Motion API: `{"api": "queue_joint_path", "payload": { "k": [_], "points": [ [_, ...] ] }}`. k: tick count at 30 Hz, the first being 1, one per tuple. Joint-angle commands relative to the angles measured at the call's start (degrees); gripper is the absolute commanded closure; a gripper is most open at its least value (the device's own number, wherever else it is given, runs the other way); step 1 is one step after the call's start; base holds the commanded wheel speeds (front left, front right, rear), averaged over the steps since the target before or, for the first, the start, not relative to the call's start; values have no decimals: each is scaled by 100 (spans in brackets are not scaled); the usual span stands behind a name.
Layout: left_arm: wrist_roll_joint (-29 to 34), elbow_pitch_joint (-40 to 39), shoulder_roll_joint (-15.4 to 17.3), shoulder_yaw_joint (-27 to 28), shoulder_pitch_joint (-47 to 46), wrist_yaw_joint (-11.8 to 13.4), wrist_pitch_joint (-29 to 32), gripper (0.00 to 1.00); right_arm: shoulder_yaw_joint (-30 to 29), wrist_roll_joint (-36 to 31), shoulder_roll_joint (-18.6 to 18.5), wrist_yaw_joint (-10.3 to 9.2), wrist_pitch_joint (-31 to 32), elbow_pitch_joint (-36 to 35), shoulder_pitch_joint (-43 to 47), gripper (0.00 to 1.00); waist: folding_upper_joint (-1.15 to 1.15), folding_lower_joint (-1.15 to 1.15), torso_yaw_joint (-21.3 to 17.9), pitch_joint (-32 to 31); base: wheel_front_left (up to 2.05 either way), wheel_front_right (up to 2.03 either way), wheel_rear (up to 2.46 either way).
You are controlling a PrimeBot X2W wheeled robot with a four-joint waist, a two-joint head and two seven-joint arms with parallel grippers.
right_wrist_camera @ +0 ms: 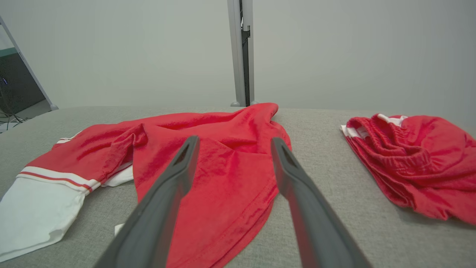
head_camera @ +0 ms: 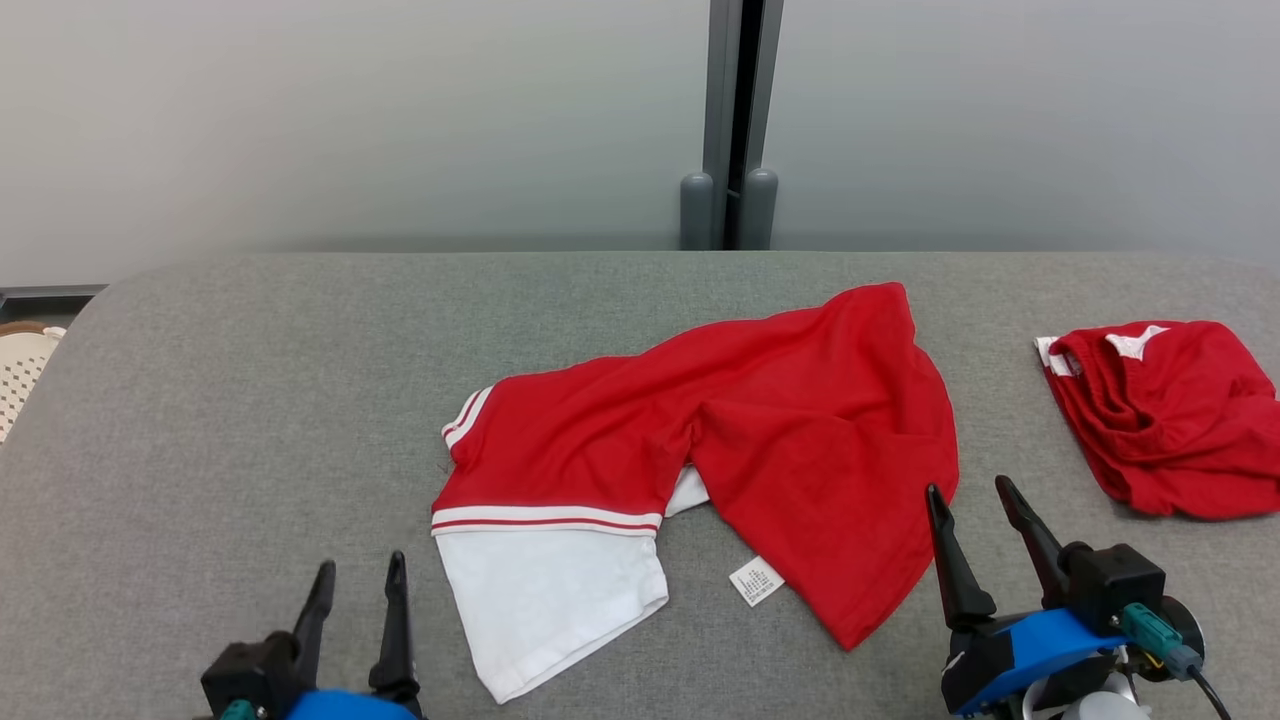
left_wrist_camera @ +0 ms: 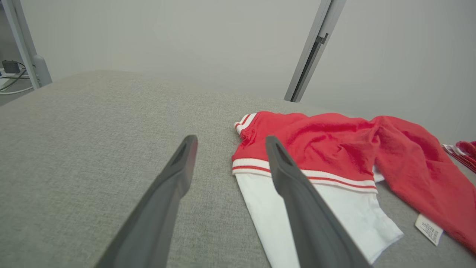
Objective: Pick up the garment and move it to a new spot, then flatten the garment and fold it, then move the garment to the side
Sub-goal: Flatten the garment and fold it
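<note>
A red garment (head_camera: pixel 760 420) with a white lower part and red-white stripes lies crumpled in the middle of the grey padded table (head_camera: pixel 250 400); a white label sticks out near its front edge. The same garment (left_wrist_camera: pixel 334 149) appears at the right of the left wrist view, and the garment (right_wrist_camera: pixel 208 149) lies ahead in the right wrist view. My left gripper (head_camera: pixel 358 570) stands open at the lower left, left of the white part, holding nothing. My right gripper (head_camera: pixel 968 490) stands open at the lower right, just beside the red hem, empty.
A second red piece of clothing (head_camera: pixel 1165 410) lies bunched at the table's right edge. Behind the table a grey post (head_camera: pixel 735 120) divides frosted wall panels. A pale woven object (head_camera: pixel 20 370) sits off the table's left edge.
</note>
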Motion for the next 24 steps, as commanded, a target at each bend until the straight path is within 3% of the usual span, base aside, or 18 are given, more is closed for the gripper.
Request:
{"api": "queue_joint_path", "payload": {
  "k": [1, 8, 13, 24],
  "points": [
    [35, 60, 0, -38, 89, -14, -22, 0, 8, -4, 1, -1, -32, 3, 61, 0, 0, 0, -10, 3, 0, 0, 0],
    [-238, 56, -59, -314, 384, -119, 1031, 0, 56, -3, 0, -1, -32, 152, 124, 0, 0, 0, -36, 98, 0, 0, 0],
    [-494, -194, -110, -474, 598, -64, 1892, 0, 90, 19, 0, 0, -33, 330, 121, 0, 0, 0, -51, 195, 0, 0, 0],
    [-570, -187, -170, -638, 347, 80, 2352, 0, 411, 101, -1, 0, 161, 910, -17, 0, 0, 0, -242, 409, 0, 0, 0]
  ]
}}
